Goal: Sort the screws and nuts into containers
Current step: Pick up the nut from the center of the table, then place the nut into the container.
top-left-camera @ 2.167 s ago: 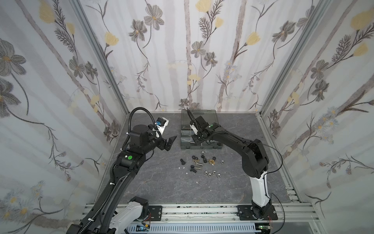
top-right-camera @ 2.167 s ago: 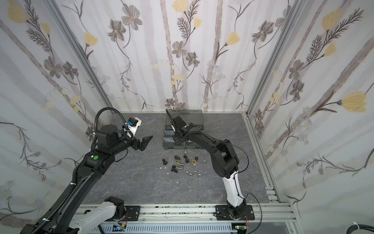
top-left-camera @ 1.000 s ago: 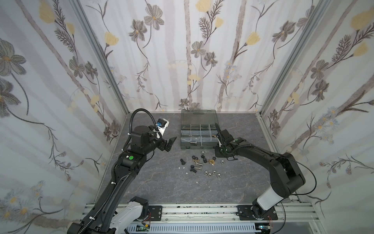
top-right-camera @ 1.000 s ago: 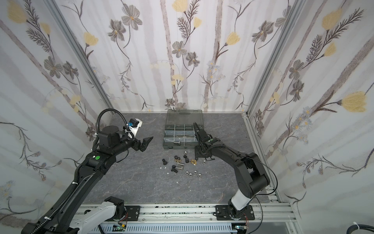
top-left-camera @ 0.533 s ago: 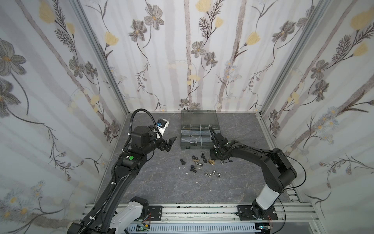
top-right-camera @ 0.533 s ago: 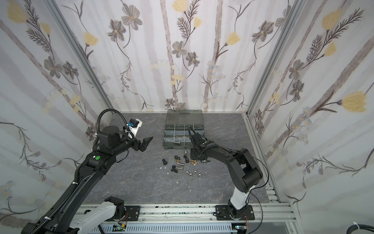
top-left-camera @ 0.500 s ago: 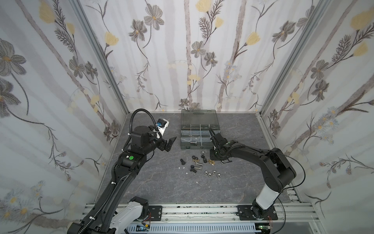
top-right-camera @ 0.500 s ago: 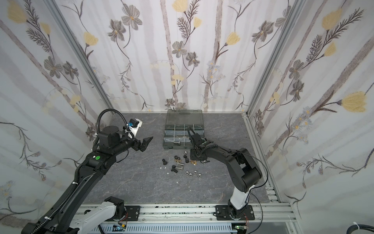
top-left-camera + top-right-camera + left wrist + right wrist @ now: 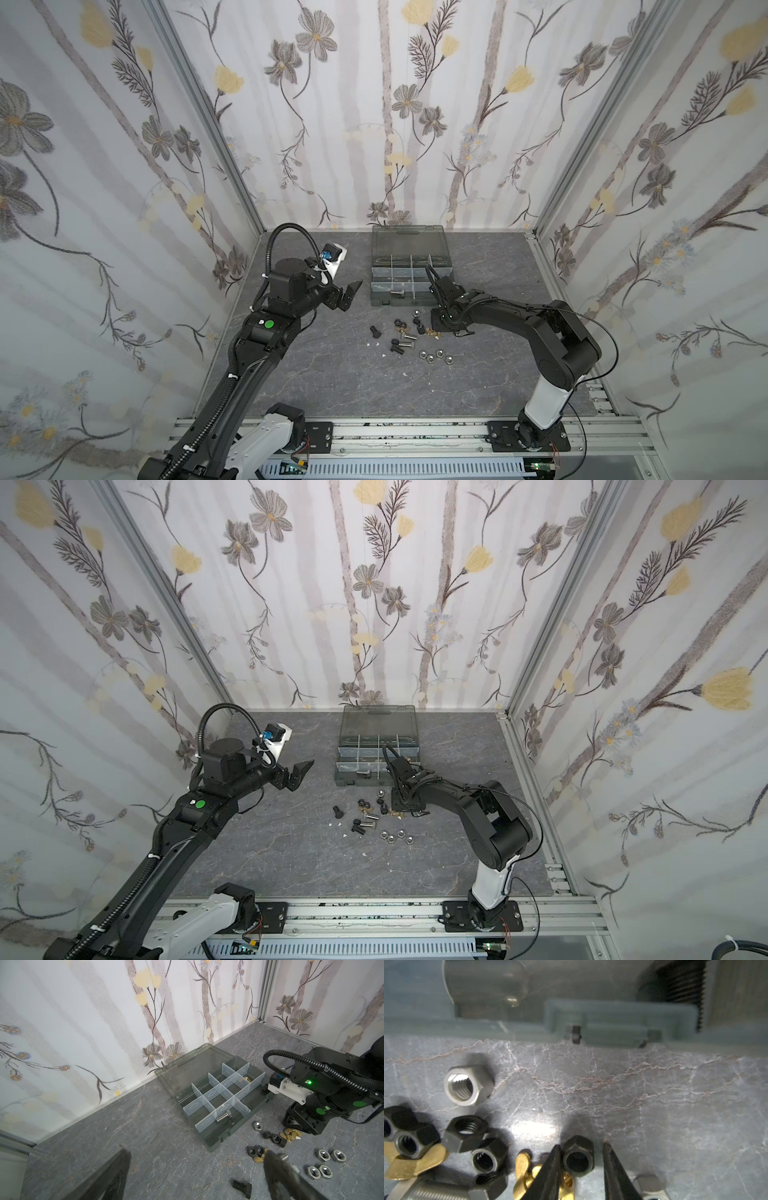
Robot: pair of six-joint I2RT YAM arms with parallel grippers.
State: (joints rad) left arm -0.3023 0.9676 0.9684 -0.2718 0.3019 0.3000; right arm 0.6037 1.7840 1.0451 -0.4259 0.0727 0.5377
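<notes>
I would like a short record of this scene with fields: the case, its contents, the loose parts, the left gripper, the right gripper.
case: organizer case, lid open, laid back toward the wall
contents: silver bolt in a front compartment; brass piece in another
loose on table: brass wing nuts, silver nuts, black bolt
left gripper: open, empty, raised beside the case
right gripper: low at the table, open, one finger on each side of a black hex nut

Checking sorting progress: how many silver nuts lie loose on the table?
6: one silver nut alone just in front of the organizer case, four clustered farther from it. Another is beside the right gripper.
</notes>
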